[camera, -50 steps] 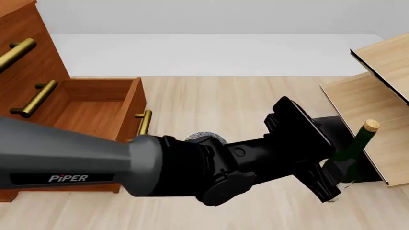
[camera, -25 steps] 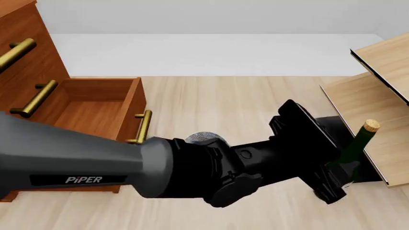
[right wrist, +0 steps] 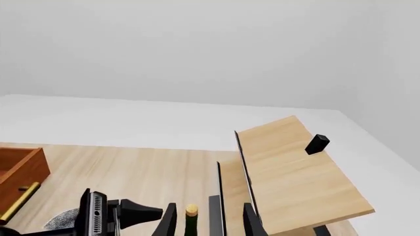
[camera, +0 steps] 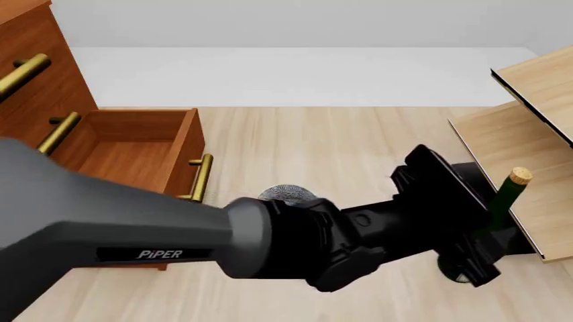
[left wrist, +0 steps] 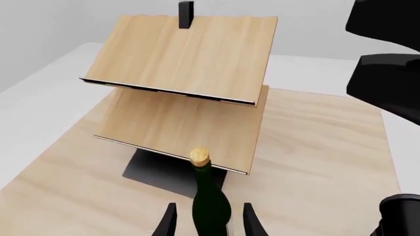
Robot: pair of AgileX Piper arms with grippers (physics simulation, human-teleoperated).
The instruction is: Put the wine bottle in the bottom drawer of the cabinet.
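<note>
Left claw (left wrist: 205, 223) nearer one wine bottle (left wrist: 210, 206)

The bottle (camera: 501, 199) I am after stands upright at the table's right side, just before the pale shelf unit (camera: 524, 154): dark green glass, long neck, tan cork. Its base is visible. The drawer (camera: 125, 151), reddish-brown with a brass bar handle, stands pulled open at the left, lowest in the cabinet (camera: 40, 80), well apart from the bottle.
</note>
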